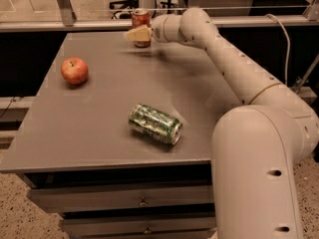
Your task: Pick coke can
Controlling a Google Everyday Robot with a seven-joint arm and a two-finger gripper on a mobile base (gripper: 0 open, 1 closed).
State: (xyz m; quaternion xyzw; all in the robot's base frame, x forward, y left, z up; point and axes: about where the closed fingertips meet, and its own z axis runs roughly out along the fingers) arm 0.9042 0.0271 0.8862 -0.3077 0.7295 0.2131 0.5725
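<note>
- Coke can (141,20) stands upright at the far edge of the tabletop (99,108), roughly midway along that edge, silver rim up.
- The gripper (136,35) is right at the can, its tan tip lying across the front of the can's lower half; whether the claw is apart or clamped on the can, I cannot tell.
- The white arm (224,59) reaches in from the right side, crossing over the right edge toward the far edge.
- A red apple (75,70) sits near the left edge, well apart from the can.
- A dented green-and-silver can (155,124) lies on its side near the front edge, about mid-width.
- Drawers (142,200) show below the front edge.
</note>
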